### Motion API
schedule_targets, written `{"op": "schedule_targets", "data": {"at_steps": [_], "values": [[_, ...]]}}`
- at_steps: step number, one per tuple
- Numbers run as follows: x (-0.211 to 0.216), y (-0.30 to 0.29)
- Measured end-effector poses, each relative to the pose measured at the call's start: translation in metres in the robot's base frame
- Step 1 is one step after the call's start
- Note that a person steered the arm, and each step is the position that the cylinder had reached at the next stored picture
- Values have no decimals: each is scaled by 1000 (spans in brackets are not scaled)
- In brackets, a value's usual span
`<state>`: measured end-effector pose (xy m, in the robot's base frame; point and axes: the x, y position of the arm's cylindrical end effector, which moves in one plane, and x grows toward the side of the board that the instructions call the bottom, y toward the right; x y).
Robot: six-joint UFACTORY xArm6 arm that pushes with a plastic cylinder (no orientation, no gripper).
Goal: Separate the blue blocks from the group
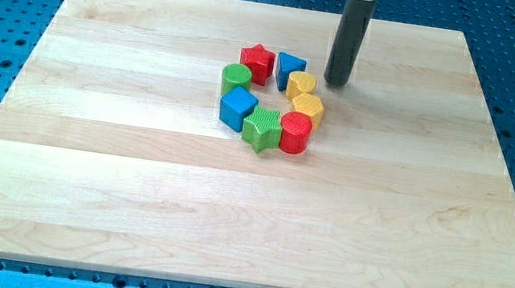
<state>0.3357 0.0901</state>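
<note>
**Blue blocks not yet separated; rod stands just outside the ring**

The arm carries no hand, only a straight dark rod, so nothing is gripped or can be. My tip (337, 83) rests on the worktop (112, 174) at the upper right edge of the cluster, just beside the yellow heart-like block (301, 83) and apart from it by a narrow gap, as far as can be judged.

Eight blocks form a tight ring. To the view's left of my tip sits the blue triangular block (289, 69), with the red star (257, 62) beyond it. Further left and lower lie the green cylinder (236, 78) and the blue cube (237, 108). Below my tip are the yellow hexagon (307, 107), the red cylinder (296, 131) and the green star (263, 128).

Judgement: both blue blocks sit inside the ring, touching neighbours. The tip appears placed behind the group to reach the blue triangular block, the nearer one; the blue cube lies on the far side of the ring.

Containers: none present. The blocks lie loose on the worktop.
</note>
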Motion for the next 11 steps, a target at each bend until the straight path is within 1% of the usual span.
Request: {"op": "schedule_targets", "data": {"at_steps": [1, 2, 3, 4, 6, 7, 8, 9, 11], "values": [[3, -8], [-3, -3], [-25, 4], [-35, 14], [-38, 18], [-49, 18], [-49, 18], [-48, 7], [29, -74]]}}
